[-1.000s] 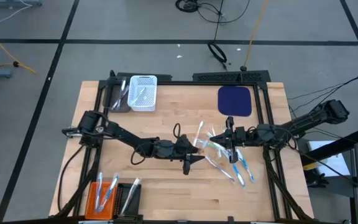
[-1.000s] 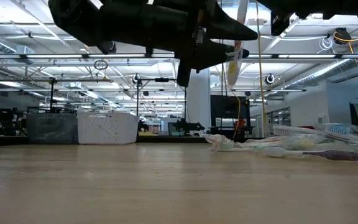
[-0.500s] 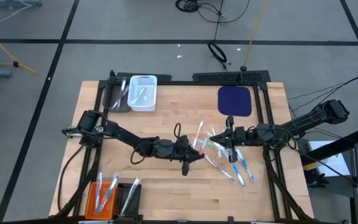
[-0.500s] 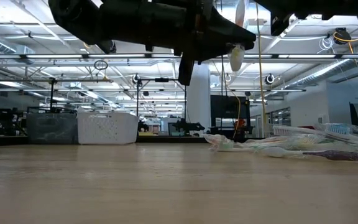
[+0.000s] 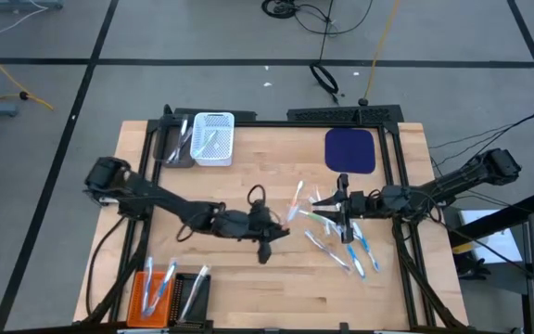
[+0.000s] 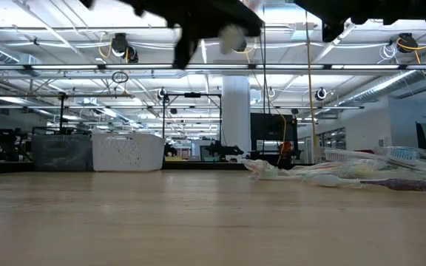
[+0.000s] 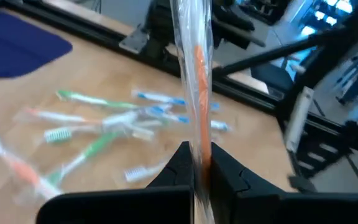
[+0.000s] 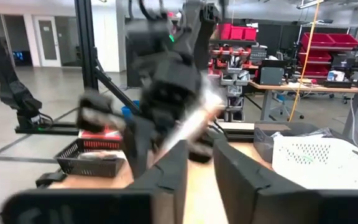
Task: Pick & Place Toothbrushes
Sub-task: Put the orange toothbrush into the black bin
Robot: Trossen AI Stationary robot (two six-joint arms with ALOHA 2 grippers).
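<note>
The white basket (image 5: 213,138) holds toothbrushes, as do the orange tray (image 5: 156,288) and black tray (image 5: 191,295). The left end effector (image 7: 199,167) is clenched on a wrapped toothbrush (image 7: 196,81); the right end effector (image 5: 343,215) hangs released.

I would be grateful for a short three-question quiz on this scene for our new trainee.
1. True or false: the left gripper is shut on a wrapped toothbrush.
2. Which basket stands next to the white basket at the far edge of the table? A) orange B) grey C) blue
3. Fill in: the right gripper hovers over the loose ______ on the table.

Key: 1 true; 2 B, the grey basket; 3 toothbrushes.
</note>
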